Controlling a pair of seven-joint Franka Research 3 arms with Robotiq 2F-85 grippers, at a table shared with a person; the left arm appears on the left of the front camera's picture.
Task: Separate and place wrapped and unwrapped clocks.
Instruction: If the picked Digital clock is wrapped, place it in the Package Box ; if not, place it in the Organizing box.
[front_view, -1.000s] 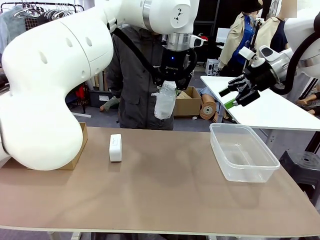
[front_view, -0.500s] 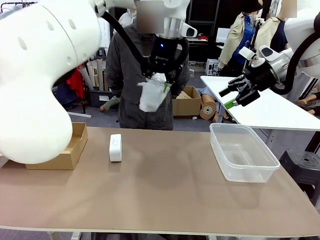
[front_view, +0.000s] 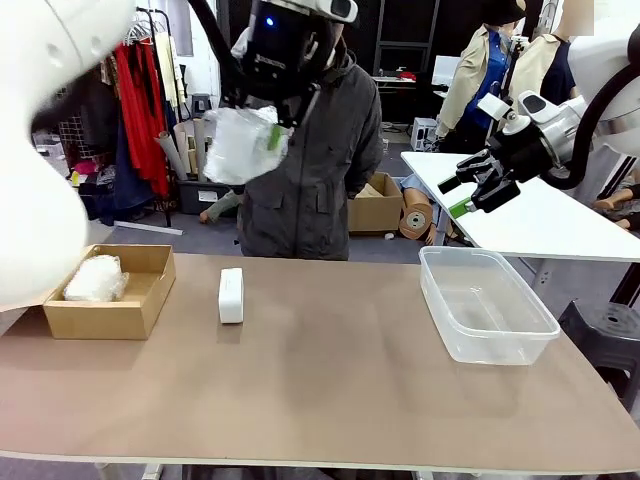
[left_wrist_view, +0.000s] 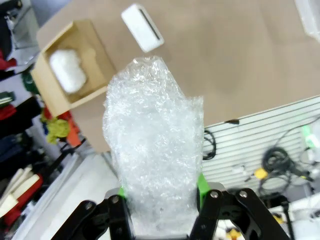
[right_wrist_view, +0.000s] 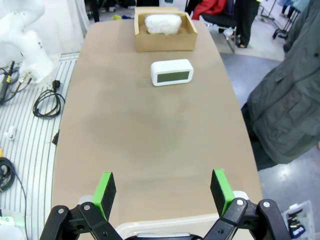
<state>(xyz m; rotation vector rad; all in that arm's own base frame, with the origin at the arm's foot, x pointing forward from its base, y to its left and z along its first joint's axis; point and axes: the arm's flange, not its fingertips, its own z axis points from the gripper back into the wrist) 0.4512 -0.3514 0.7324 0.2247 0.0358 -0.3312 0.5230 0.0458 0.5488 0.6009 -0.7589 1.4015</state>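
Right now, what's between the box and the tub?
In the front view, the bare clock lies there, near the box; from it to the tub is bare table.

At ten o'clock you see a rack of red clothes (front_view: 140, 100), at two o'clock a white table (front_view: 545, 220), and at twelve a cardboard box (front_view: 378, 205) on the grey floor (front_view: 190, 243).

I see a tan table (front_view: 330, 390) with an open cardboard box (front_view: 95, 320) near its left end and a clear plastic tub (front_view: 505, 348) well apart toward its right. Behind it stands a person in a grey jacket (front_view: 315, 170). Red garments (front_view: 140, 110) hang far left, and a white table (front_view: 540, 220) sits far right.
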